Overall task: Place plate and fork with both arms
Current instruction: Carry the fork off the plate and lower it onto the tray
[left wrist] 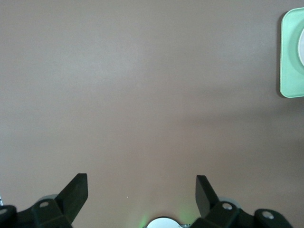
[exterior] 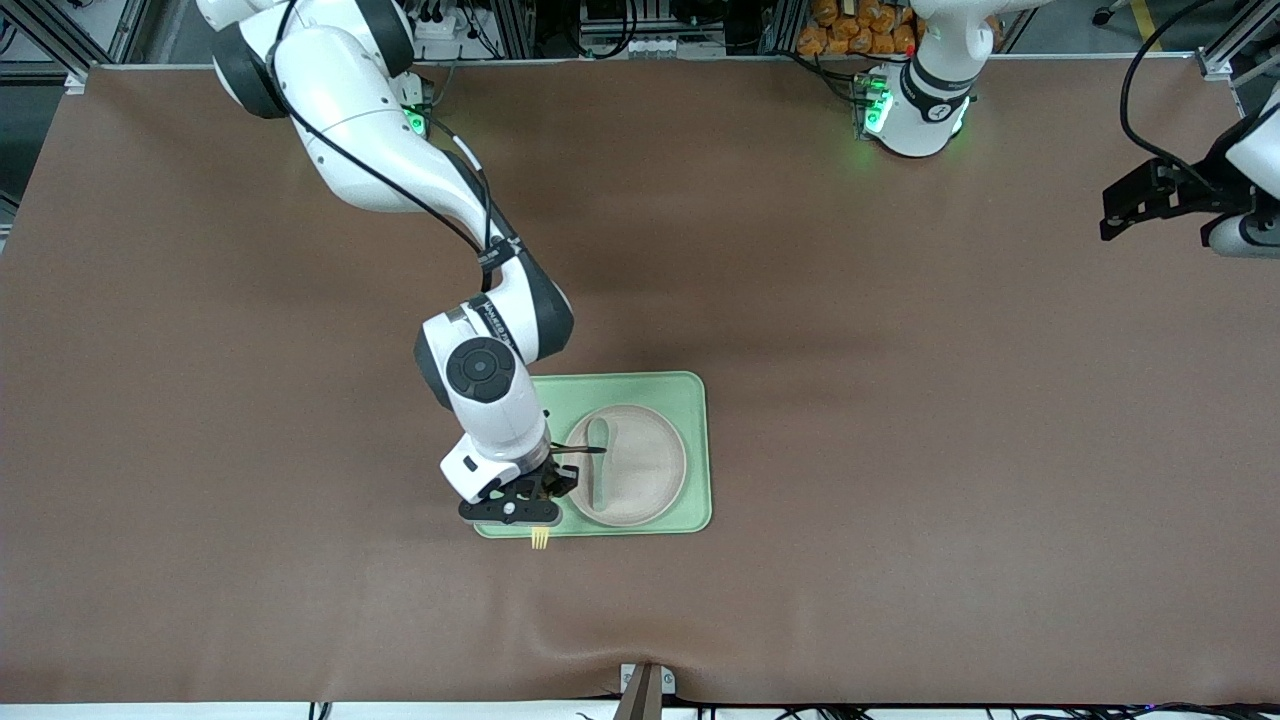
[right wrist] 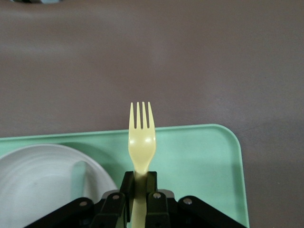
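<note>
The off-white plate [exterior: 632, 467] lies on the pale green tray [exterior: 690, 400] with a muted green spoon [exterior: 598, 460] on it. My right gripper [exterior: 538, 508] is shut on the pale yellow fork [exterior: 540, 539] and holds it over the tray's corner nearest the front camera, at the right arm's end, beside the plate. The tines stick out past the tray's edge. In the right wrist view the fork [right wrist: 141, 142] runs from the closed fingers [right wrist: 128, 183] over the tray [right wrist: 199, 156], the plate [right wrist: 42, 180] beside it. My left gripper [left wrist: 141, 190] is open and empty, waiting over bare table at the left arm's end.
The brown table mat [exterior: 900, 400] spreads wide around the tray. A corner of the tray [left wrist: 290, 61] shows in the left wrist view. A bracket [exterior: 645, 685] sits at the table's edge nearest the front camera.
</note>
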You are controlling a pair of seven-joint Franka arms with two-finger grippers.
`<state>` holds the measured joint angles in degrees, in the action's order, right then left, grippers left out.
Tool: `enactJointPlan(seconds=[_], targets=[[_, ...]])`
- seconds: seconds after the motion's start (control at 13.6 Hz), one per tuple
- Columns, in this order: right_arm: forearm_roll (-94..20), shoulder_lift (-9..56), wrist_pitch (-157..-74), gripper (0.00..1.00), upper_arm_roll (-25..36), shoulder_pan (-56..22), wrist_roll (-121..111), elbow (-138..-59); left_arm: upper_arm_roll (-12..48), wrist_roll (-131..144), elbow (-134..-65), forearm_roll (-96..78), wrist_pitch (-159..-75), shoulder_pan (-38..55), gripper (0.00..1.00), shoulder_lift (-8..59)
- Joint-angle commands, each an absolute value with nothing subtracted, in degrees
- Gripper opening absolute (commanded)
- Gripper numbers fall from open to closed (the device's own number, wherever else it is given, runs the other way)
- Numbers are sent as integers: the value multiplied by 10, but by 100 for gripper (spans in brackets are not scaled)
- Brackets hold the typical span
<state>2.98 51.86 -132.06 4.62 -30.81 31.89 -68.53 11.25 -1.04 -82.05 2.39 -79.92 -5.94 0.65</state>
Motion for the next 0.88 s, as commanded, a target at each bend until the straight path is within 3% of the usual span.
enactJointPlan(seconds=[0.0,0.44,0.81], targets=[[24,455,-1405,0,35,-289,278,-826,79,-16,-823,17,-781,-21,100,-14],[24,394,-1490,0,36,-280,235,-960,79,-34,-824,16,-780,-25,100,-14],[24,402,-1526,0,36,-289,257,-974,59,-41,-825,-16,-779,-24,100,-10]])
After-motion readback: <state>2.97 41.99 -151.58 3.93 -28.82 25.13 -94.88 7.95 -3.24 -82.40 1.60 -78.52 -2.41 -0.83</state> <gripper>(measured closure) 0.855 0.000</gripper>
